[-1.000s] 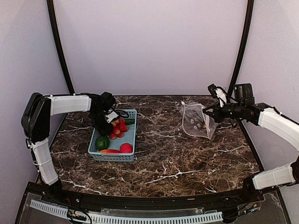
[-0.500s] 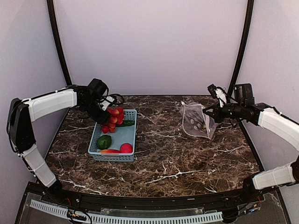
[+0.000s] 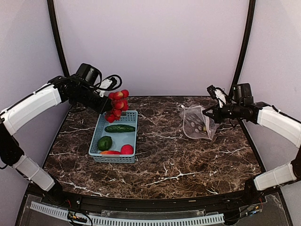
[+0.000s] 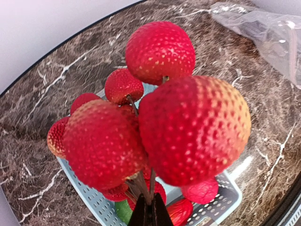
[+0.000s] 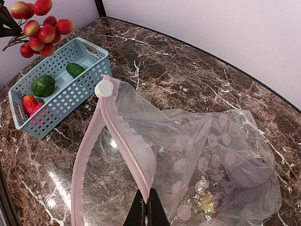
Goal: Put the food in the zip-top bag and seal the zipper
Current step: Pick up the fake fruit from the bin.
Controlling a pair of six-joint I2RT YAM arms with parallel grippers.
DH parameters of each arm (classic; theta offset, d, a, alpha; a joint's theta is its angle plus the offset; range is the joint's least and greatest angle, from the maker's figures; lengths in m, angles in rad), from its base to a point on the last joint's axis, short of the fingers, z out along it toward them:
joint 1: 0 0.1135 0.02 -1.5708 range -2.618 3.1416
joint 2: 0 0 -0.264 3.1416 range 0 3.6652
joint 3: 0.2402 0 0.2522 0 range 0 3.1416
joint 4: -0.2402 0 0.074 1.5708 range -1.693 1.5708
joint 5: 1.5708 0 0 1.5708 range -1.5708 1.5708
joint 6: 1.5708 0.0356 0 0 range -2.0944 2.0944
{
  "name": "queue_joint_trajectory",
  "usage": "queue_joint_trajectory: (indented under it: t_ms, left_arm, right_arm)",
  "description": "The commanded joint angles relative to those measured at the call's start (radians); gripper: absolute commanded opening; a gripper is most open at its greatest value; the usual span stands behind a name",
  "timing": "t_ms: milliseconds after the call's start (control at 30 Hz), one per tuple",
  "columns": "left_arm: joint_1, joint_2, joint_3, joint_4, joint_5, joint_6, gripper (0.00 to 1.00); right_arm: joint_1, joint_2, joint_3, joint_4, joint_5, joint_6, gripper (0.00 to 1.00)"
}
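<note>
**Berry bunch is in the air, bag is waiting on the other side**

Left claw (image 3: pixel 105 104) is pinching fully shut on the thin stems of a bumpy red-and-peach round fruit cluster (image 4: pixel 155 108). The cluster is sticking out just past the tips, above the light blue slotted plastic basket (image 3: pixel 113 159). The clear, crinkly, spotted plastic bag (image 3: pixel 197 123) is lying well off to that claw's right, across the marble surface (image 3: pixel 178 160). Right claw (image 5: pixel 146 209) is clamping closed on the bag's pale pink zipper strip (image 5: pixel 127 136), which is running away from it toward the basket, mouth gaping. My guess is the next move is a sideways carry by the left arm.
</note>
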Motion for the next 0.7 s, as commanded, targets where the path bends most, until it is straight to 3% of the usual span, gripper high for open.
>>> queue_joint_trajectory:
  t_ms: [0,367,667]
  left_arm:
    - [-0.081,-0.061,0.059,0.027,0.026,-0.036,0.01]
    - [-0.292,-0.108,0.002,0.39,0.165,-0.155,0.01]
    - [-0.392,-0.081,-0.038,0.684,0.228,-0.202,0.01]
  right_arm:
    - [-0.006,0.037,0.08,-0.014,-0.029,0.027,0.0]
    - [0.049,0.153,0.343,-0.236,-0.045,-0.019,0.0]
    - [0.109,0.21,0.471,-0.319,-0.021,-0.003,0.0]
